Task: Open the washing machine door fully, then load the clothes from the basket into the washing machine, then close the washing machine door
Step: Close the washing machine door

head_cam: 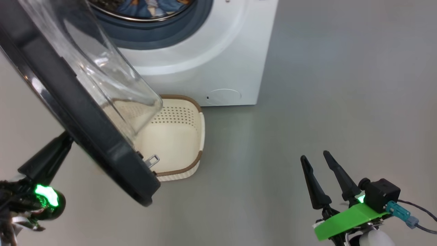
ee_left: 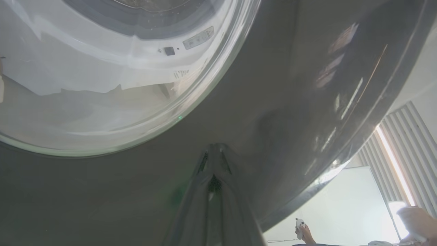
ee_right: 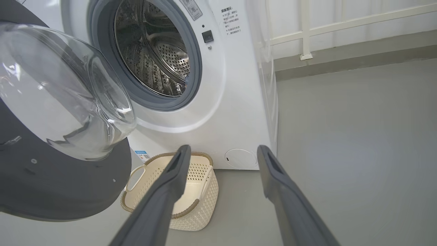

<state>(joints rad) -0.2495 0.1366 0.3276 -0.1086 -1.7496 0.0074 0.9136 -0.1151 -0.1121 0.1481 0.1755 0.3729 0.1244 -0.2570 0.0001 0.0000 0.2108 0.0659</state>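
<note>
The washing machine door [head_cam: 85, 119] stands swung out from the washing machine [head_cam: 211, 61]. In the head view its black rim runs slantwise from the upper left down to the middle, and its clear glass bowl [head_cam: 112, 78] bulges toward the machine. The left pincer [head_cam: 63, 141] is at the lower left of that view, on the outer side of the door. Its two fingers are pressed together with nothing between them. In the left wrist view the joined tips [ee_left: 215, 153] point at the glossy black outer face of the door [ee_left: 273, 102] and seem to touch it. The right pincer [head_cam: 314, 155] hangs over the grey floor [head_cam: 307, 102], well apart from the machine, with its fingers spread wide and holding nothing. The clothes [head_cam: 146, 6], blue fabric with some orange, lie inside the drum behind the grey-blue rubber ring [head_cam: 164, 34]. The basket [head_cam: 177, 116] sits on the floor just in front of the machine, partly under the open door, and the part of its inside that shows is bare cream plastic. In the right wrist view the basket [ee_right: 201, 205] is seen between that pincer's own fingers [ee_right: 177, 171], below the round hatch [ee_right: 240, 159].
</note>
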